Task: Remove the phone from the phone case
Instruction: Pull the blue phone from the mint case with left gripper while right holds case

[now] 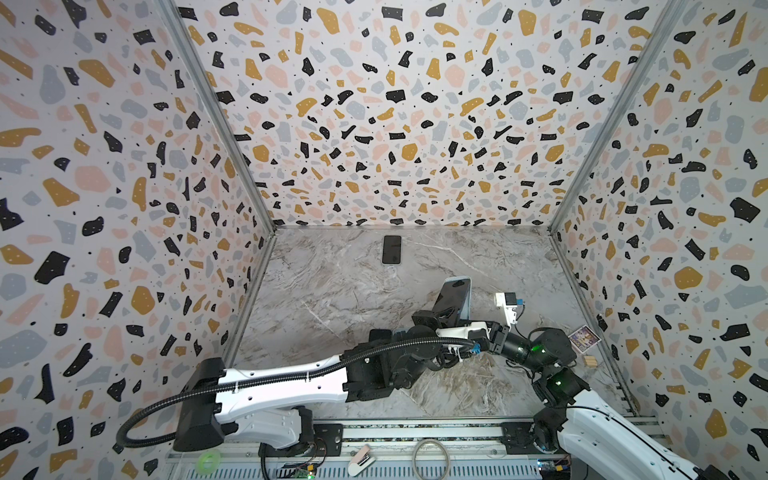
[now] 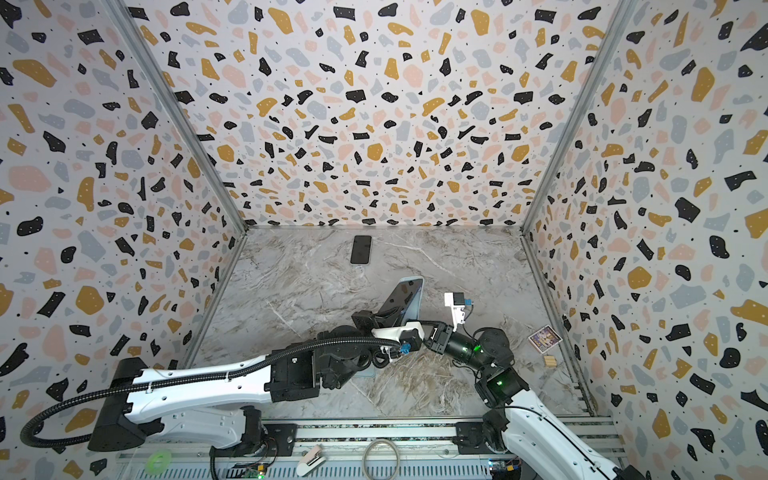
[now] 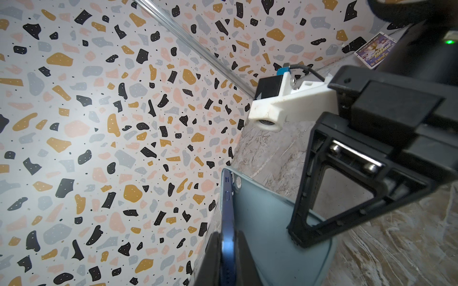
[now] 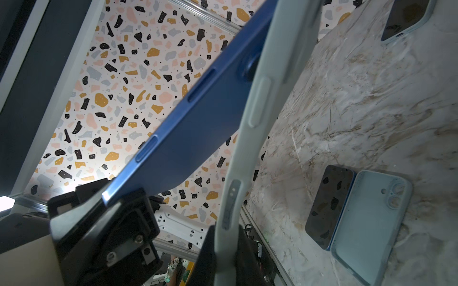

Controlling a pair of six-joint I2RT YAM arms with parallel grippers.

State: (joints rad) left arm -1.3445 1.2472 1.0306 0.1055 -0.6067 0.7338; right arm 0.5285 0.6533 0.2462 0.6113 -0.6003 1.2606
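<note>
Above the counter [image 1: 332, 299], left jaws clamp the blue phone [image 4: 198, 118] and right jaws clamp its pale case [image 4: 257, 99]; phone and case splay apart at the gripped ends, meeting at the upper end. Far back lies another phone [image 1: 391, 249], flat.

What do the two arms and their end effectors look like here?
The left arm and right arm have white shells and black joint housings. A black corrugated cable conduit runs along the left arm. Green lights glow on the right arm's joints. White camera brackets with blue connectors sit at the wrists. The left end effector and right end effector are black, with open triangular fingers.
</note>
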